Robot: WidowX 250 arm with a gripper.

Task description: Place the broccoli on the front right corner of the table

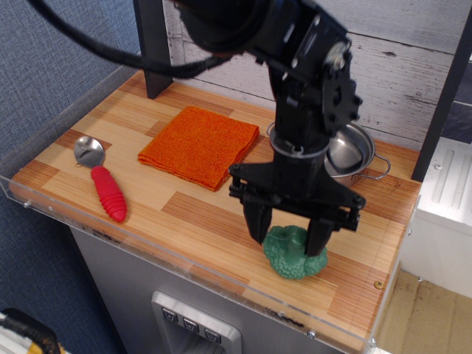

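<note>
Table: wood planks with a clear rim; broccoli rests on its front right area.
Gripper: jaws spread wide, 1 finger either side of the broccoli, apparently not clamping it.
Broccoli: on the wood, near the front right corner.
Progress: placement looks done; what is left is for the arm to lift clear.
</note>
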